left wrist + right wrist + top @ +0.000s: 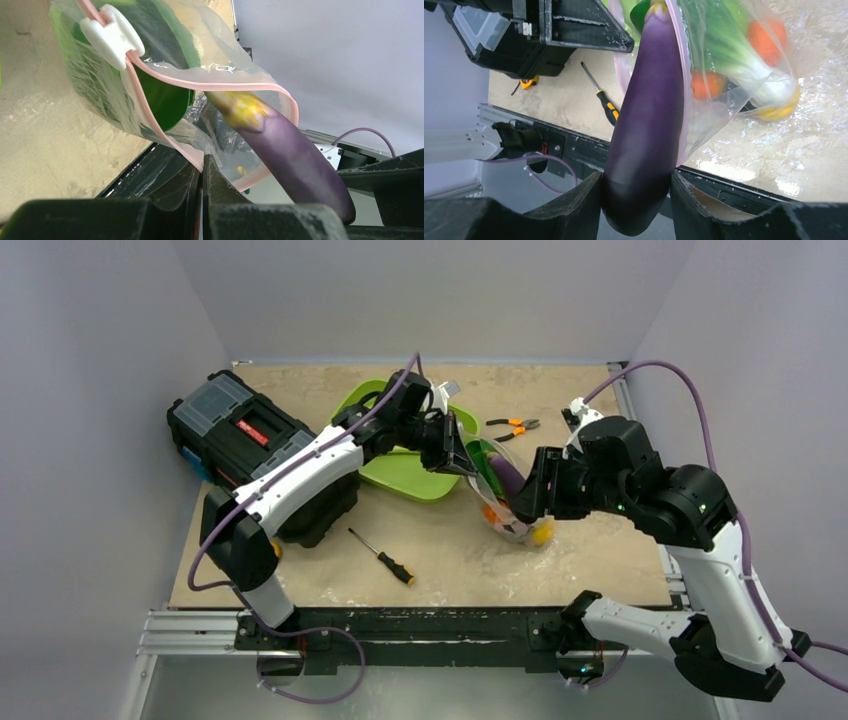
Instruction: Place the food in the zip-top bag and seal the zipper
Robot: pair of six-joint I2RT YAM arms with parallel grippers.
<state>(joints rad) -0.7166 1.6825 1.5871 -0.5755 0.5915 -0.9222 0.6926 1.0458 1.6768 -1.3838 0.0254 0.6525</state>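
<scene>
The clear zip-top bag (503, 512) hangs above the table between my arms, its mouth held up. My left gripper (204, 167) is shut on the pink zipper (165, 80) at the mouth edge, near the white slider (112, 36). My right gripper (635, 179) is shut on the blunt end of a purple eggplant (649, 110). Its stem end pokes into the open mouth. Inside the bag I see bok choy (734, 55), an orange (766, 35), a yellow lemon (781, 107) and green pieces. In the top view the eggplant (508, 478) slants between both grippers.
The lime-green tray (415, 478) lies behind the bag under the left arm. A black toolbox (250, 440) stands at the left. A screwdriver (385, 558) lies near the front edge and orange-handled pliers (513, 427) at the back.
</scene>
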